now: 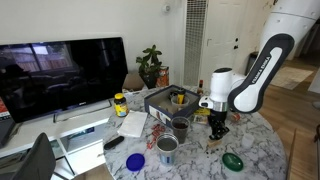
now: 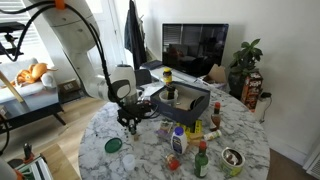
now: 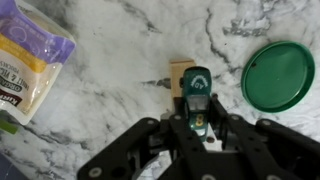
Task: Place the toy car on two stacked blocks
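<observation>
End effector [image 3: 197,128] pinches the light, rigid car [image 3: 197,88] by its flanks; wheels may roll off the block [image 3: 178,70].

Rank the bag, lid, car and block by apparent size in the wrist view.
1. bag, even though the frame edge crops it
2. lid
3. car
4. block
The last two are unsure: the car covers part of the block and sits nearer the camera.
</observation>
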`<act>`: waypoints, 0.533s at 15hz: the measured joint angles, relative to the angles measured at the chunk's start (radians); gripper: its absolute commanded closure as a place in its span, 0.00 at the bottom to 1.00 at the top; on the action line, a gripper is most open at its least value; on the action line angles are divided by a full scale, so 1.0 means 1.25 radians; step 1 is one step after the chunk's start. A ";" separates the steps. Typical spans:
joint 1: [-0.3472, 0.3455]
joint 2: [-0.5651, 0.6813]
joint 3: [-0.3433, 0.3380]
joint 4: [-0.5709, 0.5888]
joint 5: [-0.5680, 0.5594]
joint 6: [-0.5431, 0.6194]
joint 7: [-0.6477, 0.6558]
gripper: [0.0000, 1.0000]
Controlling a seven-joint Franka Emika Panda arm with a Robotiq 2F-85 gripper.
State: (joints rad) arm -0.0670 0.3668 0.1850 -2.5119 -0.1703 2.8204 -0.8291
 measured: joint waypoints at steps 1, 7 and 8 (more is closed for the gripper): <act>0.001 0.002 0.000 0.000 0.000 0.003 0.000 0.93; 0.006 0.016 -0.007 0.002 -0.009 0.019 0.000 0.93; 0.007 0.017 -0.010 0.002 -0.012 0.020 0.000 0.93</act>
State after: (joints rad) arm -0.0588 0.3883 0.1728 -2.5088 -0.1850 2.8449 -0.8290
